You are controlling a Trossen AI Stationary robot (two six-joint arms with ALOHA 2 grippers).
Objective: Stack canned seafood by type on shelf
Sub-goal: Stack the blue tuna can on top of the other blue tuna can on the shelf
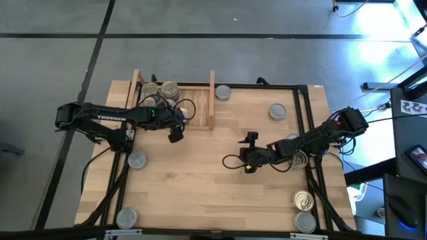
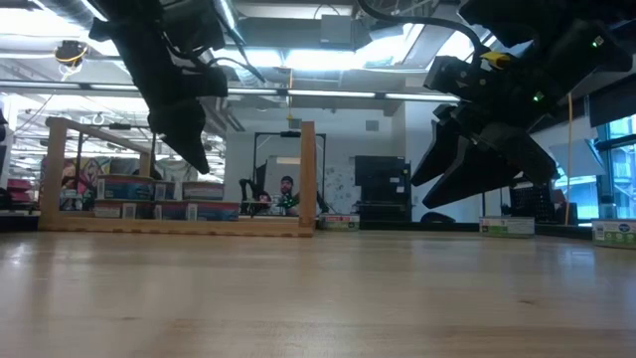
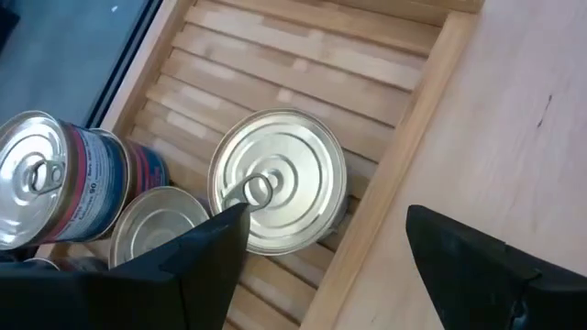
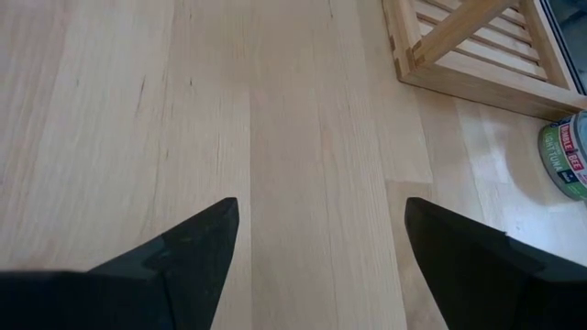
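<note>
High view: left gripper (image 1: 175, 135), fingers spread and empty, hangs just beside the shelf (image 1: 212, 100) — right gripper (image 1: 249, 153), likewise spread and empty, is mid-table, nearer the loose cans (image 1: 277, 112).

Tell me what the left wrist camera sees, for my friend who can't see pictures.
A shiny golden pull-tab can stands on the slatted wooden shelf, with the left gripper open and empty in front of it. At least three more cans stand beside it.

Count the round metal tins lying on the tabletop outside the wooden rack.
8 round metal tins: one by the light-wood rack's right board, one farther right, two front-left, two front-right, two partly beneath the right arm.
</note>
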